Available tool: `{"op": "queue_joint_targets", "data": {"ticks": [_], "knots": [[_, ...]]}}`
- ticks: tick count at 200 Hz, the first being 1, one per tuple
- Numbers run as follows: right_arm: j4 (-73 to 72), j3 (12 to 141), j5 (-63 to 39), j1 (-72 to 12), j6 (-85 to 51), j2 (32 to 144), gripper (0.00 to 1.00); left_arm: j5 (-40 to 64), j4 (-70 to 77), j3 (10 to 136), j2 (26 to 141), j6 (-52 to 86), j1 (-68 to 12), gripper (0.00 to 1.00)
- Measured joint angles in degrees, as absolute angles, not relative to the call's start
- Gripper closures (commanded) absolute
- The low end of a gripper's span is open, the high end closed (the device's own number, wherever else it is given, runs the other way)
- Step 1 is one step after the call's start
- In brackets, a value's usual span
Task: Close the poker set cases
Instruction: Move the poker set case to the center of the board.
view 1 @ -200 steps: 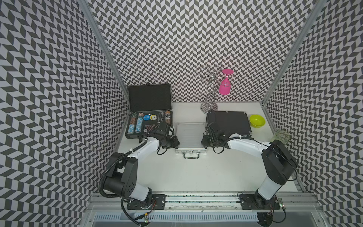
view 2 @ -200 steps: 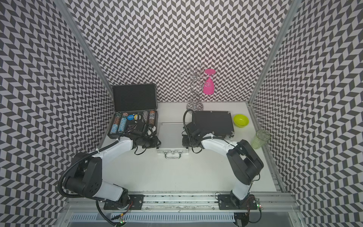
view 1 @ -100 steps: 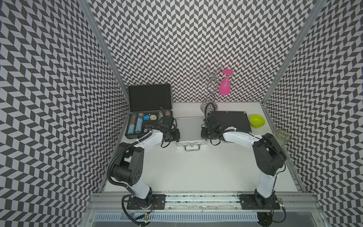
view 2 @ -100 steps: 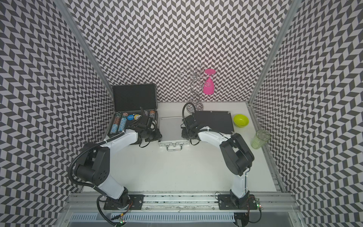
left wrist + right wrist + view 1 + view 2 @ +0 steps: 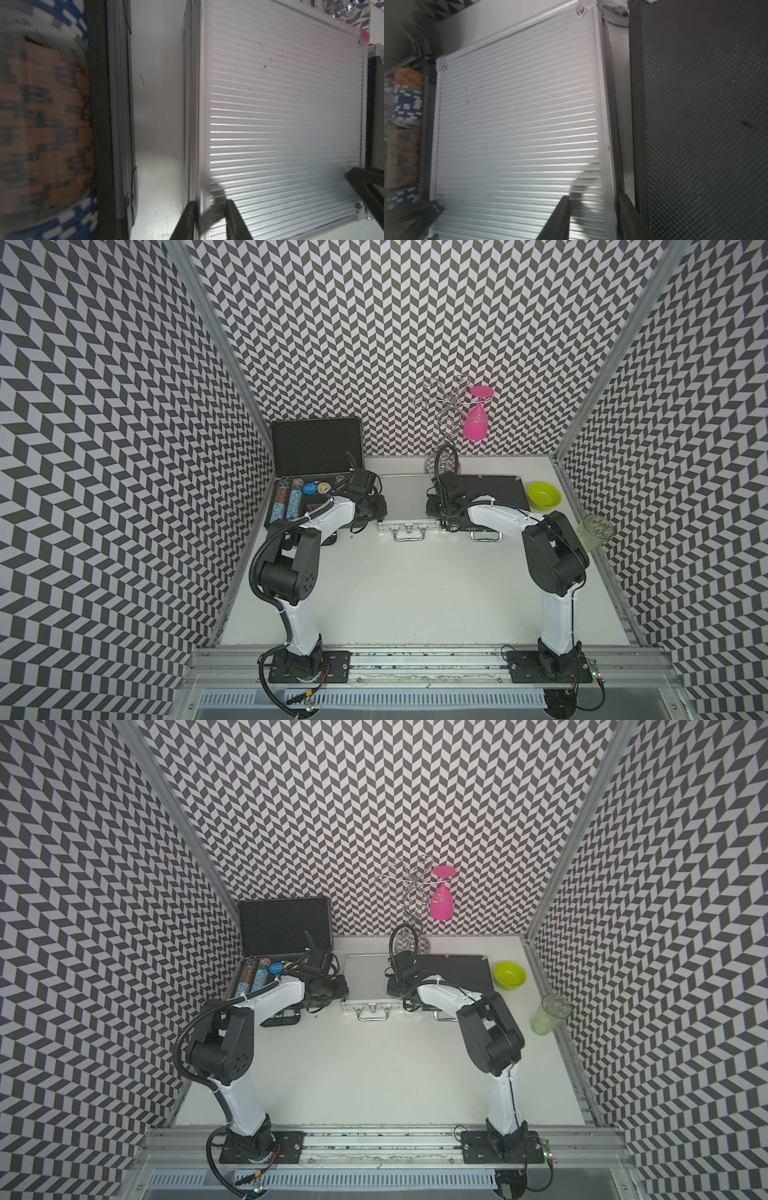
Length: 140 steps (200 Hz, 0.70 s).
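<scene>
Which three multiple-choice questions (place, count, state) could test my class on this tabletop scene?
1. The lime-green plastic bowl sits: A) inside a case; B) beside the closed black textured case; C) atop a case.
2. Closed cases number: A) one; B) two; C) three.
3. The pink wine glass: A) stands upright; B) lies sideways; C) hangs inverted from the wire rack.
B: it sits next to that case. B: the ribbed silver aluminium case is shut too; the chip-filled black case stands open. C: its foot is uppermost.
</scene>
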State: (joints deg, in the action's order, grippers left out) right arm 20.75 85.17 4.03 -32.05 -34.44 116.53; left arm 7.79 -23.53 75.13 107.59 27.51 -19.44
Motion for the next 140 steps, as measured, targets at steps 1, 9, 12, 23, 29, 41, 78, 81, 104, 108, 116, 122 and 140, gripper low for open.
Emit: {"op": "queue_joint_targets", "data": {"ticks": [1, 9, 12, 23, 29, 41, 78, 81, 104, 108, 116, 122, 140], "knots": [[20.7, 85.2, 4.1, -32.0, -34.4, 116.6, 0.62, 7.8, -23.6, 75.2, 107.7, 27.5, -19.4, 0.73], [20.7, 86.0, 4.1, -31.8, -34.5, 117.2, 0.61, 7.4, -23.6, 76.2, 108.5, 27.5, -19.4, 0.73], [20.7, 86.3, 4.2, -31.7, -34.4, 117.4, 0.61, 7.4, -23.6, 76.6, 108.7, 27.4, -19.4, 0.73], [20.7, 87.2, 4.3, -31.5, -34.4, 118.1, 0.61, 7.0, -23.6, 77.8, 109.7, 27.3, -19.3, 0.73], [20.6, 87.7, 4.3, -31.3, -34.4, 118.5, 0.61, 6.9, -23.6, 78.5, 110.2, 27.1, -19.2, 0.73], [20.6, 88.5, 4.3, -31.1, -34.1, 119.1, 0.61, 6.7, -23.7, 79.8, 111.2, 26.9, -19.1, 0.73], [22.5, 93.2, 4.0, -30.2, -33.4, 121.9, 0.60, 5.9, -24.9, 84.1, 114.1, 26.6, -18.9, 0.72], [22.6, 93.5, 4.0, -30.1, -33.3, 122.1, 0.60, 5.9, -24.9, 84.5, 114.4, 26.6, -18.8, 0.72], [22.4, 95.4, 3.2, -29.4, -32.9, 123.5, 0.59, 5.6, -24.9, 86.5, 115.9, 26.6, -18.7, 0.72], [22.3, 95.5, 3.1, -29.3, -32.9, 123.7, 0.59, 5.5, -24.8, 86.6, 116.0, 26.6, -18.6, 0.72], [22.2, 95.6, 2.7, -29.2, -32.7, 123.7, 0.58, 5.5, -24.7, 86.7, 116.0, 26.6, -18.6, 0.71], [22.2, 95.6, 2.6, -29.2, -32.5, 123.7, 0.58, 5.4, -24.7, 86.7, 116.0, 26.6, -18.6, 0.71], [21.1, 94.7, 2.3, -29.2, -32.3, 123.4, 0.59, 5.3, -24.3, 86.4, 115.9, 26.6, -18.6, 0.73]]}}
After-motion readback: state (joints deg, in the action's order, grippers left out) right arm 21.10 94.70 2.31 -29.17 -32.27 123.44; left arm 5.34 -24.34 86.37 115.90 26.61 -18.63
